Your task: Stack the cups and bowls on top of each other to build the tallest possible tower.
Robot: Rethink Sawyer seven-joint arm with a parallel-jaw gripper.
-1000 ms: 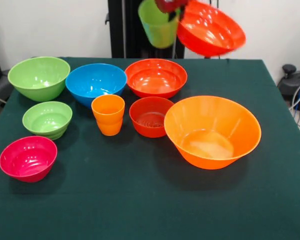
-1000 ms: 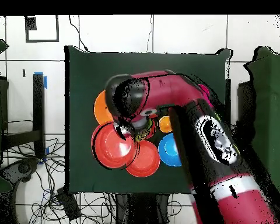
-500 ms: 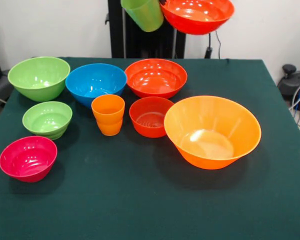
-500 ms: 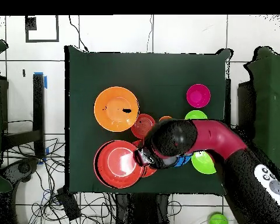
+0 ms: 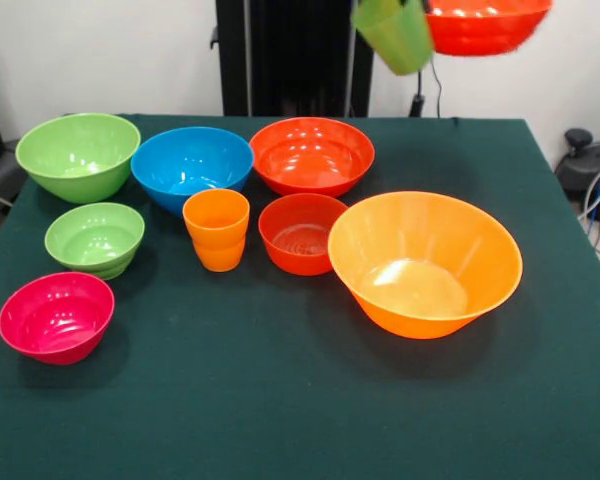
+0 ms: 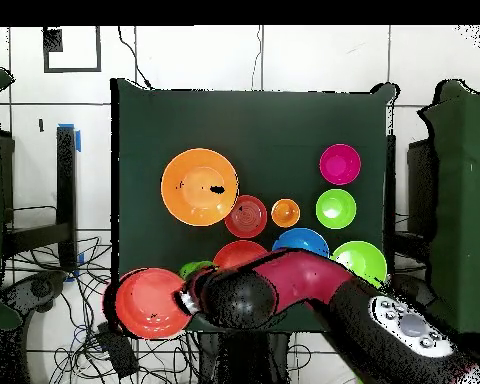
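Gripper under the red and black arm (image 6: 314, 300); clenched. Green cup (image 5: 395, 35) and red-orange bowl (image 5: 480, 25) aloft together at the top of the front view, above the table's (image 5: 280, 400) far right corner. On the green table, well apart from those: largest orange bowl (image 5: 425, 262), small red-orange bowl (image 5: 302, 233) just beside it, orange cup (image 5: 217, 230), blue bowl (image 5: 192, 165), another red-orange bowl (image 5: 312, 155), large green bowl (image 5: 78, 155), small green bowl (image 5: 95, 238), pink bowl (image 5: 56, 316). No stack built yet.
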